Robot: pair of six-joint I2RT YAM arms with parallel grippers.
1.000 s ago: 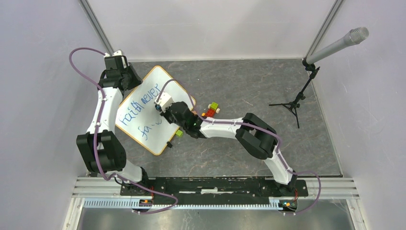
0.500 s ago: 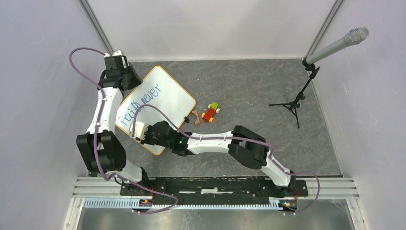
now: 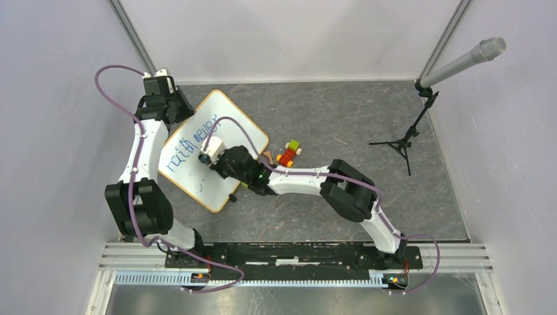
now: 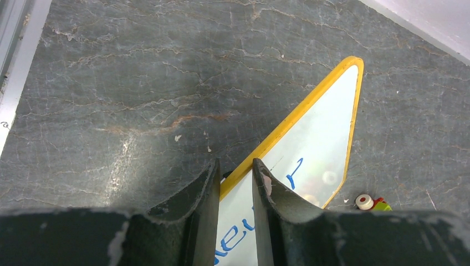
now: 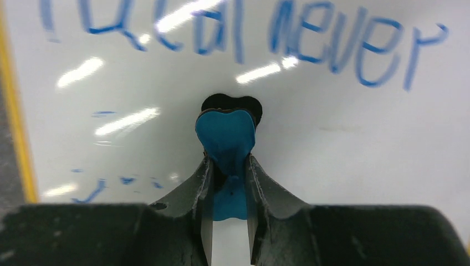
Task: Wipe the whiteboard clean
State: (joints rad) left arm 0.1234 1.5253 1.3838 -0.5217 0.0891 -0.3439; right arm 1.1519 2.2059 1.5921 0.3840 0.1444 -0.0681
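The whiteboard (image 3: pixel 240 130) is held tilted up over the dark stone-patterned table (image 3: pixel 341 111), in its left half toward the far-left corner, and is turned so that one rounded corner points at the far edge. The left gripper (image 4: pixel 235 169) is at the board's far-left side, clenched on the yellow rim, which runs up between its two fingers in the left wrist view. The right gripper (image 5: pixel 228 166) hangs over the middle of the board, clamped on a blue eraser (image 5: pixel 226 132) whose tip is against the white surface just below the line of blue handwriting (image 5: pixel 310 41). A few faint blue smudges (image 5: pixel 95 188) show near the board's rim in the right wrist view. Some small coloured toy blocks (image 3: pixel 289 152) sit on the table just beside the board's right corner. A microphone stand (image 3: pixel 406 139) is near the far-right corner.
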